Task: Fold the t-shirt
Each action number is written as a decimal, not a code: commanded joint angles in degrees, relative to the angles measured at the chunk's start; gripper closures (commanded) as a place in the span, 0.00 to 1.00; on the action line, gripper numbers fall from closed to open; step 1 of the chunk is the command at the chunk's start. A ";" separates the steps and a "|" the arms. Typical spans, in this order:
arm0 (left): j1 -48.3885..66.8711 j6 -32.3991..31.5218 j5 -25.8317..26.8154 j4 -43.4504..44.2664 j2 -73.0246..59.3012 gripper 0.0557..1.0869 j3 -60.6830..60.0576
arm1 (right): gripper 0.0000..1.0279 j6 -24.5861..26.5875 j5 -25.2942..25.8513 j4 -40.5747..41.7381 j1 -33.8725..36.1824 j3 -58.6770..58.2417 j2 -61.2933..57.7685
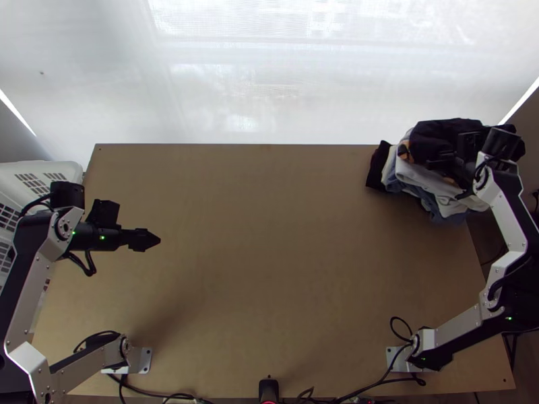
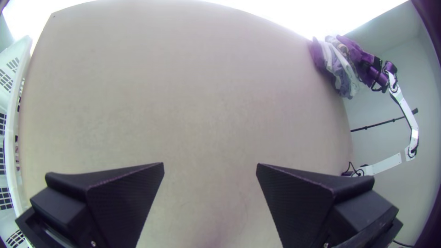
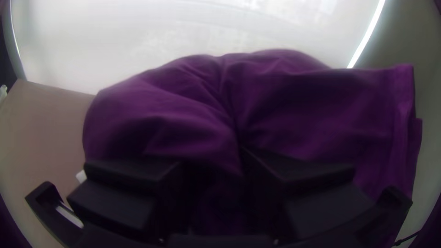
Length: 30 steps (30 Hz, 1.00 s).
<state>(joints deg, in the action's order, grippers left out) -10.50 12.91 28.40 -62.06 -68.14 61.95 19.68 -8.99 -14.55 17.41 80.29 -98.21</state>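
Dark cloth, black from the top view and deep purple from my right wrist, lies bunched at the top of one pile; this garment [image 1: 445,133] is at the tabletop's [image 1: 269,269] far right corner. Under and beside it I count at least three more layers: a pale one [image 1: 431,178], a blue one [image 1: 453,217] and a second dark one [image 1: 377,167] at the pile's left edge. I cannot tell which is the t-shirt.

I have two grippers. My left gripper [image 1: 153,240] hangs over the tabletop's left part, its two black wedge-shaped fingers [image 2: 133,193] finely ribbed and wide apart, with bare wood-toned board between them. My right gripper [image 1: 450,174] is at the pile, its two fingers parted and the smooth, creased dark cloth between them; whether they press on it, I cannot tell.

Two flat metal base plates, left [image 1: 143,360] and right [image 1: 397,359], show in the top view. A white plastic basket [image 1: 64,166] with gridded openings is beside the left edge. My left wrist view adds a thin black rod [image 2: 379,124] against a pale wall [image 2: 390,59].
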 commanded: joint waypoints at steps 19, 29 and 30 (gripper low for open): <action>3.47 -2.89 0.07 3.00 -0.33 0.05 -3.07 | 0.05 -1.49 -8.85 -9.80 -0.36 18.15 9.44; 3.91 -2.80 -0.01 2.12 1.61 0.05 -5.00 | 0.05 -2.02 -5.33 -3.03 -0.27 18.67 -6.99; 4.00 -2.80 -0.01 1.95 1.96 0.05 -5.26 | 0.05 -2.02 -5.16 -1.71 -0.18 17.18 -7.52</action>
<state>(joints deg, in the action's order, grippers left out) -6.81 10.09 28.45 -59.27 -67.57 57.95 17.85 -16.14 -20.53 17.26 98.78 -98.45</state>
